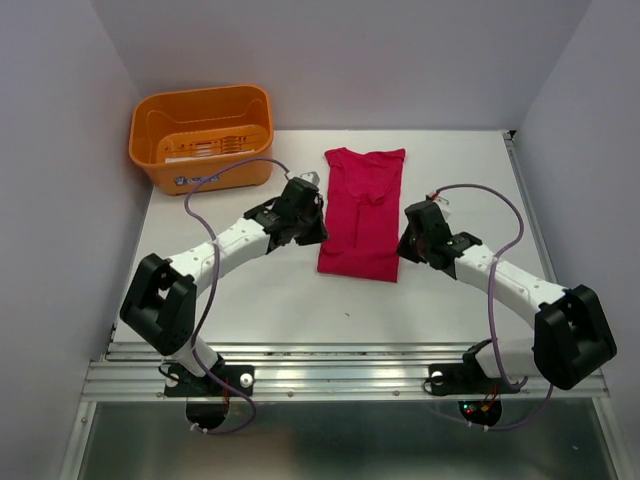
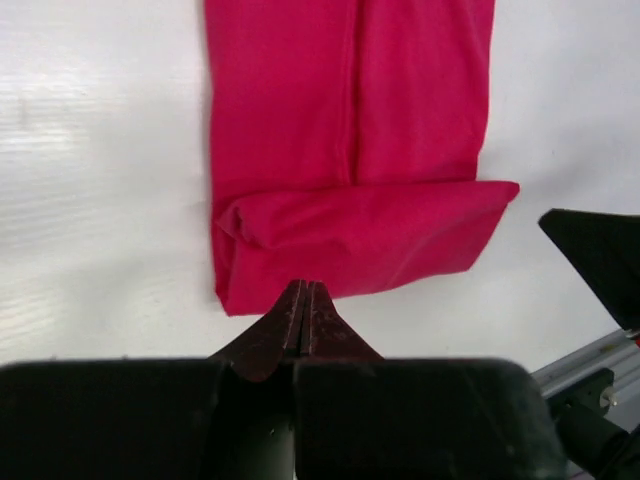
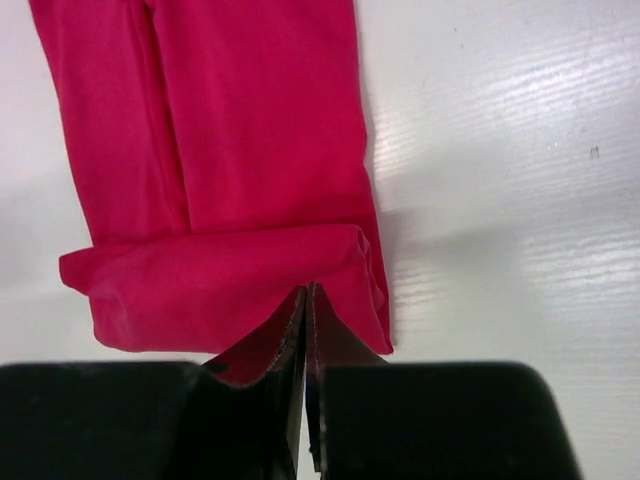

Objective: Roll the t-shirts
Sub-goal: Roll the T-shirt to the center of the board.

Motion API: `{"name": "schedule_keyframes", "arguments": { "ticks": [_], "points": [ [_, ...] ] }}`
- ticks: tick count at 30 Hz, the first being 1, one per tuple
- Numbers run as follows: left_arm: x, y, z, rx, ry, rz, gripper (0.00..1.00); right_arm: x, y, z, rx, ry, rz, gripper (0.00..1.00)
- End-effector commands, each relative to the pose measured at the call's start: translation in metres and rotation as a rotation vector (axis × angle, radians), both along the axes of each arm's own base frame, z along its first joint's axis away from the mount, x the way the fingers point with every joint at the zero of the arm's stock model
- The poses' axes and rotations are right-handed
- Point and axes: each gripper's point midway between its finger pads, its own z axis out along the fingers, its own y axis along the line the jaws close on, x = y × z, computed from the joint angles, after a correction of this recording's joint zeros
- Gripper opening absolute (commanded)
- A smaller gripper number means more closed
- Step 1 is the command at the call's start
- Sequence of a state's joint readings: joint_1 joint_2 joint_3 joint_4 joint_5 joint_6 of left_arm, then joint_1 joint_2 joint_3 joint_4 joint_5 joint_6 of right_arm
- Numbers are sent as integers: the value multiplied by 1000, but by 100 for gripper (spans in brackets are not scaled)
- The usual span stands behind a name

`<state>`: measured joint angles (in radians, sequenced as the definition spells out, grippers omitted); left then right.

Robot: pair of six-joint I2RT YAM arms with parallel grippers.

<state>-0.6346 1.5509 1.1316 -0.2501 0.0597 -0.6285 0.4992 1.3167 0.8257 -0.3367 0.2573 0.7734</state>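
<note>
Both grippers (image 2: 303, 290) (image 3: 306, 292) closed and empty above t-shirt (image 1: 362, 210)

The crimson-pink cloth t-shirt (image 1: 362, 215) looks soft, thin and matt, and its folded end creases gently. Under it the white counter (image 1: 250, 300) is smooth, with a faint grain and a dull sheen where the light falls. The orange plastic basket (image 1: 203, 135) is slick and slightly glossy. The ribbed silver metal rail (image 1: 340, 365) along the near edge shines brightly, and the thin purple cables (image 1: 245, 163) look smooth-skinned.
</note>
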Motion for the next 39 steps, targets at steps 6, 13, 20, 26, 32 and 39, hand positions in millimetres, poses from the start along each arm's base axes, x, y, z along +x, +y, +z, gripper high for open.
{"name": "schedule_keyframes", "arguments": {
  "ticks": [6,13,20,26,32,39],
  "points": [
    [-22,-39,-29,-14,59,-133,0,1,12,-6,41,14,12,3],
    [5,-42,-60,84,72,-150,0,22,20,-20,-4,34,28,3],
    [29,-36,-64,116,58,-120,0,44,24,-37,-69,47,29,2],
    [40,-19,-55,131,43,-64,0,47,21,-31,-67,34,22,1],
    [32,-21,-32,110,2,-76,0,37,19,-11,-39,9,34,1],
    [18,-45,-37,99,8,-134,0,24,9,-30,-64,51,15,1]
  ]
}}
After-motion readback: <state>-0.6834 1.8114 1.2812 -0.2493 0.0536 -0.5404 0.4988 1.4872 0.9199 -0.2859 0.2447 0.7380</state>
